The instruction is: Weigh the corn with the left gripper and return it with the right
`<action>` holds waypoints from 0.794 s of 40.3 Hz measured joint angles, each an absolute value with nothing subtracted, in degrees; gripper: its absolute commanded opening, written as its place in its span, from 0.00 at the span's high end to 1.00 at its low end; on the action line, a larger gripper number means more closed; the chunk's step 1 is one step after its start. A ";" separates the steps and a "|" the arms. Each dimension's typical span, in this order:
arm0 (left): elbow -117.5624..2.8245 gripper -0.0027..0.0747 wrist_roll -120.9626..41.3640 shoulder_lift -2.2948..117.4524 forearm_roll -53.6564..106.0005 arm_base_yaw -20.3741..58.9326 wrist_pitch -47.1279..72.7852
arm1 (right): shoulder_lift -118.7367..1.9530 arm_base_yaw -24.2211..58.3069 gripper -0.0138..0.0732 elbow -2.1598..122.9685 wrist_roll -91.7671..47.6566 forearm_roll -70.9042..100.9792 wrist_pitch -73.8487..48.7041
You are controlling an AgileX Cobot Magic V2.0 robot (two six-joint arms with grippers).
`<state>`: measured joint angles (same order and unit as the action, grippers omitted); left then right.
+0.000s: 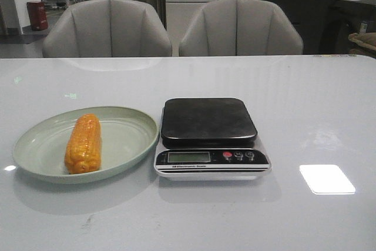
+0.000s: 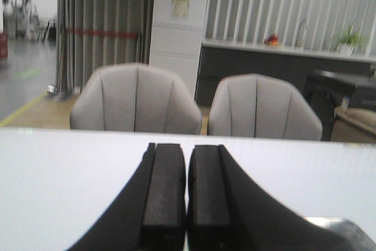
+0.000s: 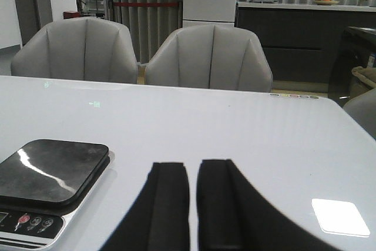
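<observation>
A glossy white table fills the foreground, catching a bright square of ceiling light near its right side; two pale grey padded chairs stand behind it, and beyond them hang ribbed curtains with a dark counter to the right. The corn lies lengthwise on a pale green plate at the left; just beside it sits a digital scale with a dark bare platform. The left gripper has its fingers pressed nearly together on nothing; the right gripper shows a narrow gap, seemingly also closed and empty.
</observation>
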<state>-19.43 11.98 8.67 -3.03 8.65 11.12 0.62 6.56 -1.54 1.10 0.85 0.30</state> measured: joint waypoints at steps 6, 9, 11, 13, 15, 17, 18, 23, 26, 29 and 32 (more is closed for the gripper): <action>-21.48 0.79 11.98 13.60 -2.45 8.65 15.44 | 0.62 6.56 0.60 -1.54 1.10 0.85 0.30; -21.53 0.79 11.98 15.46 -2.34 8.65 16.05 | 0.62 6.56 0.60 -1.54 1.10 0.85 0.30; -21.53 0.79 11.98 16.57 -2.21 8.65 16.14 | 0.62 6.56 0.60 -1.54 1.10 0.85 0.30; -21.62 0.78 11.98 17.75 -2.12 8.65 16.27 | 0.62 6.56 0.60 -1.54 1.10 0.85 0.30; -21.77 0.75 11.98 19.29 -1.87 8.65 16.37 | 0.62 6.56 0.60 -1.54 1.10 0.85 0.30; -22.19 0.71 11.98 20.79 -1.75 8.65 16.59 | 0.62 6.56 0.60 -1.54 1.10 0.85 0.30; -22.45 0.66 11.98 21.46 -1.75 8.65 16.72 | 0.62 6.56 0.60 -1.54 1.10 0.85 0.30; -24.57 0.36 11.98 25.78 -1.55 8.65 18.50 | 0.62 6.56 0.60 -1.54 1.10 0.85 0.30; -26.71 0.19 11.98 28.90 -1.55 8.65 20.28 | 0.62 6.56 0.60 -1.54 1.20 0.85 0.30; -28.61 0.13 11.98 31.54 -1.40 8.65 22.36 | 0.62 6.56 0.60 -1.54 1.20 0.85 0.30; -30.55 0.14 11.98 34.42 -0.71 8.78 24.57 | 0.62 6.56 0.60 -1.54 1.20 0.85 0.30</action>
<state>-30.55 11.98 34.42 -0.71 8.78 24.57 0.62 6.56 -1.54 1.20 0.85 0.30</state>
